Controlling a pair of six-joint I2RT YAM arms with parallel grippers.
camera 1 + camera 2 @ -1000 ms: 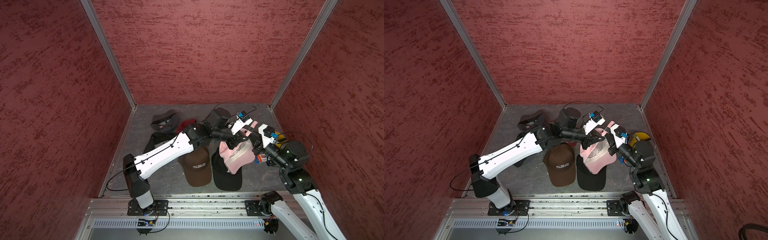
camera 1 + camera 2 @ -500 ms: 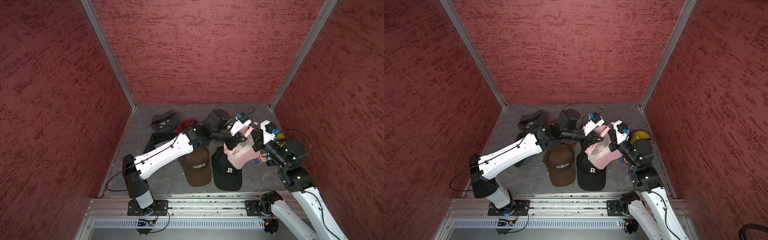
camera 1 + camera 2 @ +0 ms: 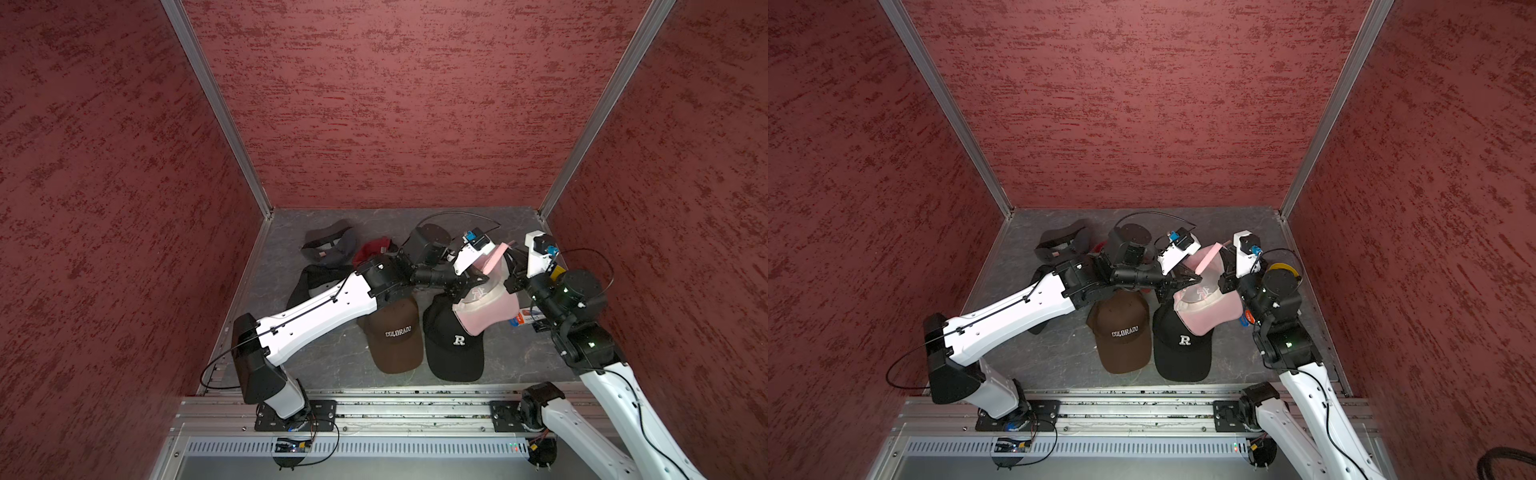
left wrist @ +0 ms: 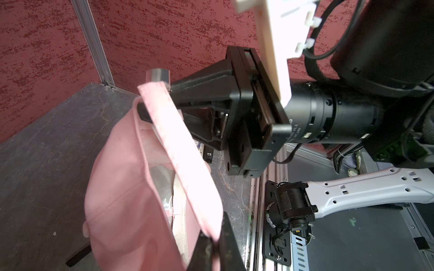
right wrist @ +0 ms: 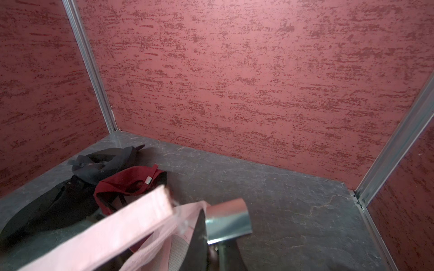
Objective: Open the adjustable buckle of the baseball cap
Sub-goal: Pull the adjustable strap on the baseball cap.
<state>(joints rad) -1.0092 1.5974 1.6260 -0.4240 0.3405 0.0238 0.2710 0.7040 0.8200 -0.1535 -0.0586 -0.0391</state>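
A pink baseball cap (image 3: pixel 488 309) (image 3: pixel 1208 309) hangs off the floor between my two grippers. Its long pink strap (image 4: pixel 183 159) (image 5: pixel 105 232) runs up from the cap's back. In the left wrist view my left gripper (image 4: pixel 217 239) is shut on the lower end of that strap. The silver metal buckle (image 5: pixel 227 223) (image 4: pixel 157 75) sits at the tips of my right gripper (image 5: pixel 211 237), which is shut on it. In both top views the left gripper (image 3: pixel 478 278) (image 3: pixel 1192 282) and right gripper (image 3: pixel 509 262) (image 3: pixel 1223 268) meet over the cap from opposite sides.
A brown COLORADO cap (image 3: pixel 395 332) and a black R cap (image 3: pixel 455 345) lie on the grey floor below. A dark red cap (image 5: pixel 131 185), a grey cap (image 3: pixel 328 245) and a black cap (image 3: pixel 316 278) lie at the back left. Red walls close three sides.
The pink cap has risen and shifted toward the back, uncovering the black R cap. My right arm moved back with it and its jaws closed the last bit.
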